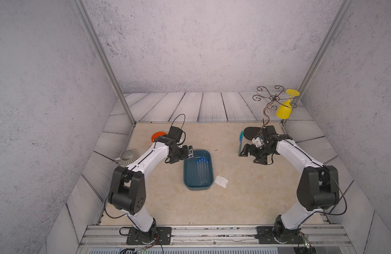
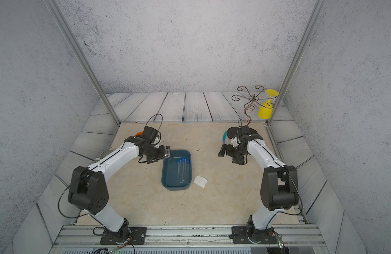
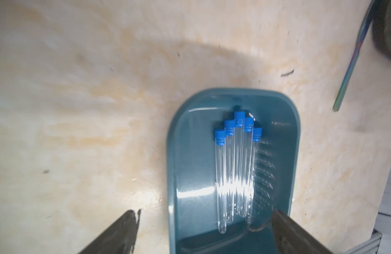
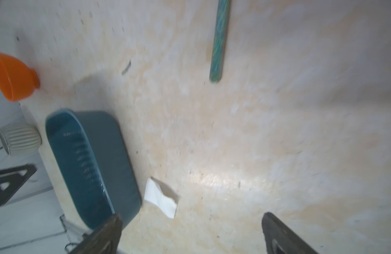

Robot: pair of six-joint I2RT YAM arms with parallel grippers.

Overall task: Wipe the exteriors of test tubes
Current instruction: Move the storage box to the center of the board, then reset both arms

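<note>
Left wrist shows test tubes (image 3: 238,167); right wrist, white cloth (image 4: 160,199).

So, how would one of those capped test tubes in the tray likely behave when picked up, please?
The test tubes look round and glossy, so one would probably roll or slip. Thin, clear and seemingly empty: likely light, stiff, fragile. They lie touching in the teal tray, so neighbours may shift.

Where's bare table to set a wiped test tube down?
Widest bare patch: between the tray, the white cloth and the right arm. Also between tray and front rail. Crowded: orange bowl and ribbed cup by the left arm; utensil beside the black stand base.
</note>
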